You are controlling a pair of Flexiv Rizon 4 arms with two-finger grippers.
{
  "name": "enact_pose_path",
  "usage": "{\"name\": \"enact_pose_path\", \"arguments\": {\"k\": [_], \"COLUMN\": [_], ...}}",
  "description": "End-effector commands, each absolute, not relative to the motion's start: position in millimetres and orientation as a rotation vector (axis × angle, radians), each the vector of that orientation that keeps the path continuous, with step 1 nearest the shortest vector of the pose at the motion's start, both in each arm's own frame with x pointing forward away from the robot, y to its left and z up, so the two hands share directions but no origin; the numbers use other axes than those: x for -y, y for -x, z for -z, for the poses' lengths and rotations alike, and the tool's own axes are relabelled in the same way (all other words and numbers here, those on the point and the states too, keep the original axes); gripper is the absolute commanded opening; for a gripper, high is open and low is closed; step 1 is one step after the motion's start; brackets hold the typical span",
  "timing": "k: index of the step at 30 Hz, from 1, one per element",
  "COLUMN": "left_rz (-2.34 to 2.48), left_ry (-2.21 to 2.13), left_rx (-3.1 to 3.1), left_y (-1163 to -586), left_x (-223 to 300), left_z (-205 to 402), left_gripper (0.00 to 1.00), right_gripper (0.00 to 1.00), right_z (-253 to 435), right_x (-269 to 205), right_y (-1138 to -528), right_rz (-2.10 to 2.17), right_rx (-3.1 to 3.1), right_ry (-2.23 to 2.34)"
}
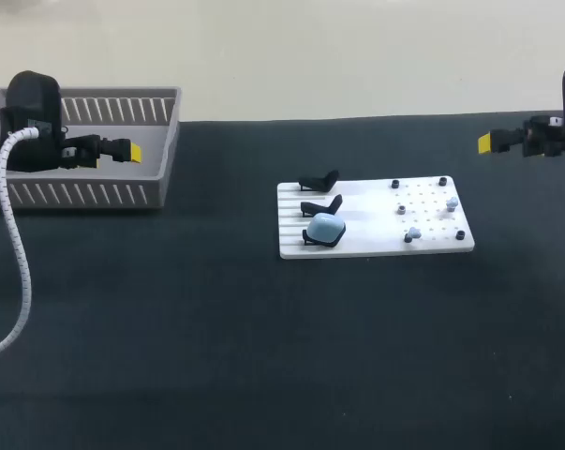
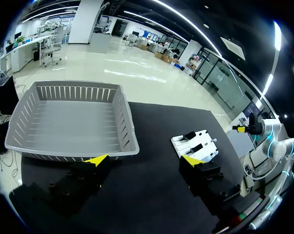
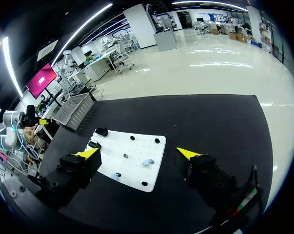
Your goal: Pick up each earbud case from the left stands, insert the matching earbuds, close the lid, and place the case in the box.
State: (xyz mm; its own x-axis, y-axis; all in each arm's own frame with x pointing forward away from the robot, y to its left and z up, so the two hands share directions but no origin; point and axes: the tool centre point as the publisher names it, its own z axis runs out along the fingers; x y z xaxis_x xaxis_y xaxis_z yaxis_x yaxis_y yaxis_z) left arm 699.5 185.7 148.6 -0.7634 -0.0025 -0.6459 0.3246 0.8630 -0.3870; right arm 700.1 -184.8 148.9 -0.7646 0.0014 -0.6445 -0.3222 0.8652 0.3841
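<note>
A white board [image 1: 376, 244] lies mid-table. Three black stands line its left side. The nearest one holds a light blue earbud case [image 1: 326, 228]; the other two stands [image 1: 320, 192] are bare. Small pale blue earbuds [image 1: 451, 202] sit among the holes on the board's right half. My left gripper [image 1: 123, 150] hangs open over the grey slatted box [image 1: 76, 194] at the far left, holding nothing. Its wrist view shows the box [image 2: 129, 122] ahead of the open gripper [image 2: 144, 160], the board [image 2: 207, 148] off to one side. My right gripper [image 1: 493, 142] is open at the far right; in its wrist view the gripper [image 3: 138, 153] hovers before the board [image 3: 137, 146].
Black pegs [image 1: 442, 181] stand at the corners of the board's right half. The dark tabletop [image 1: 263, 356] stretches wide in front of the board and between the board and the box.
</note>
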Motion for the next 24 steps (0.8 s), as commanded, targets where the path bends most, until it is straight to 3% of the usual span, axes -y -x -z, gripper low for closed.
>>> {"name": "enact_pose_path", "arguments": {"k": [1,19,24], "left_rz": [0.637,0.637,0.731], "left_ry": [-0.230,-0.230,-0.478], "left_rx": [-2.373,-2.373,-2.273], "left_y": [-700,-700,-701], "left_x": [-185,-185,-168], "left_z": [-150,-150,-164], "left_gripper": [1.00,1.00,1.00], "right_gripper": [1.00,1.00,1.00], "right_z": [-149,-149,-149], "right_x": [185,185,185], "right_y": [-700,-700,-700], "right_rz": [-0.636,-0.636,-0.636], "right_rx": [-2.372,-2.372,-2.372], "right_ry": [0.231,0.231,0.231]}}
